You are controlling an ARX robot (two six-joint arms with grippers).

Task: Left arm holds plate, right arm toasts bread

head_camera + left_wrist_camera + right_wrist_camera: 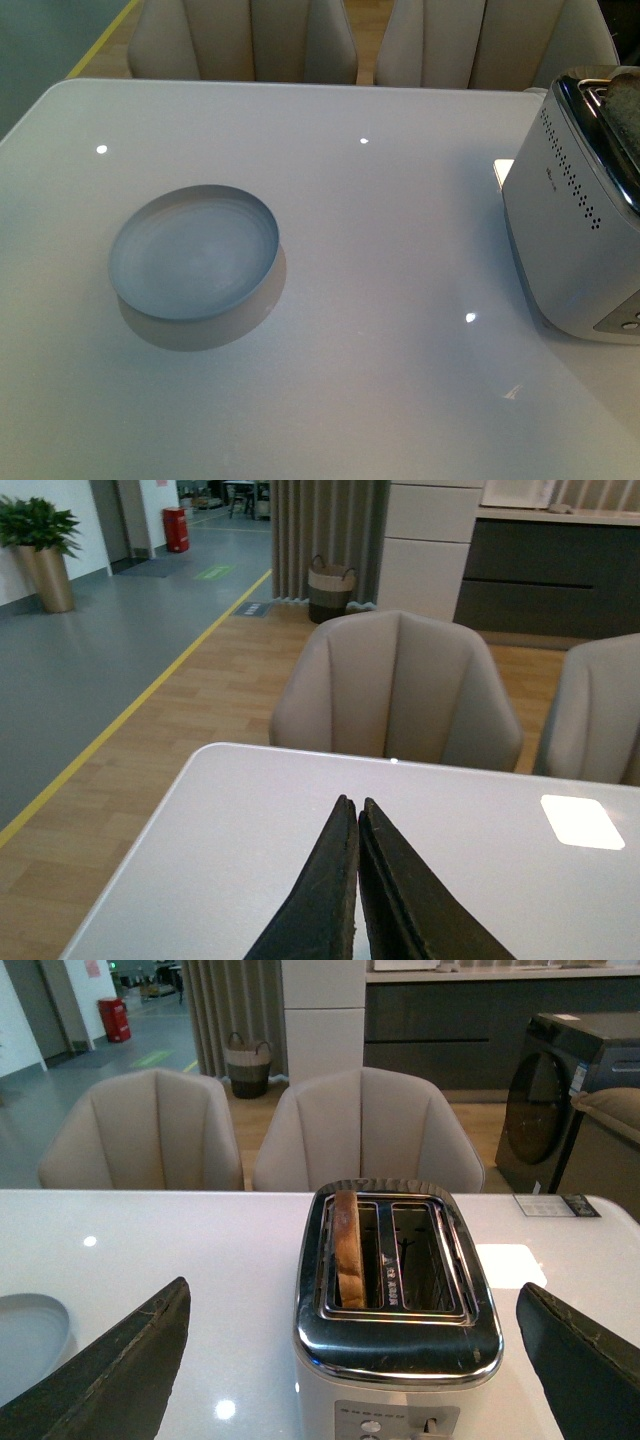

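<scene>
Bread [349,1250] stands already in the toaster [395,1310] at 3 o'clock on the table [380,220], right gripper [355,1360] wide, while the plate [195,252] at 9 o'clock waits unheld, left gripper [357,815] closed and empty.

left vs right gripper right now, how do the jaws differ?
The left gripper has its jaws pressed together, nearly touching along their length; the right gripper has its jaws spread wide, one at each edge of its wrist view.
The left gripper points over bare table toward a chair; the right gripper frames the toaster, with the bread standing in one slot.
Both have dark, wedge-shaped jaws and hold nothing.
</scene>
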